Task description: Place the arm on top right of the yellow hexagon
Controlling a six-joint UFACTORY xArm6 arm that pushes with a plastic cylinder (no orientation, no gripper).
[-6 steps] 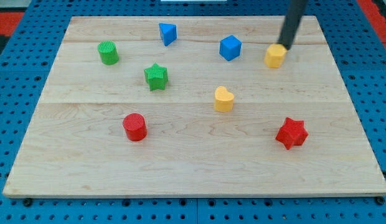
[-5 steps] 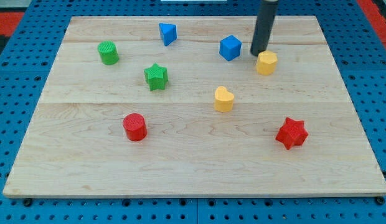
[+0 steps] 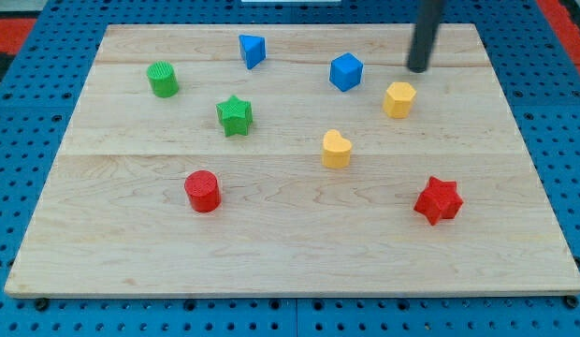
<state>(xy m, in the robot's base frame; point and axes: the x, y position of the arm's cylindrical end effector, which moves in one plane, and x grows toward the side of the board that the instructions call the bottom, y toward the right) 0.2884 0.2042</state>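
Observation:
The yellow hexagon (image 3: 398, 98) lies on the wooden board (image 3: 290, 253) in the view's upper right part. My tip (image 3: 418, 68) is just above and to the right of the yellow hexagon, a small gap apart from it. The dark rod rises from the tip out of the view's top.
A blue cube (image 3: 346, 71) sits left of the tip. A blue triangle (image 3: 252, 50), green cylinder (image 3: 163, 80), green star (image 3: 234, 115), yellow heart (image 3: 336, 149), red cylinder (image 3: 203, 191) and red star (image 3: 438, 199) lie around the board.
The yellow hexagon has slid down and to the left. My tip went left to the hexagon's upper left, then came back to its upper right.

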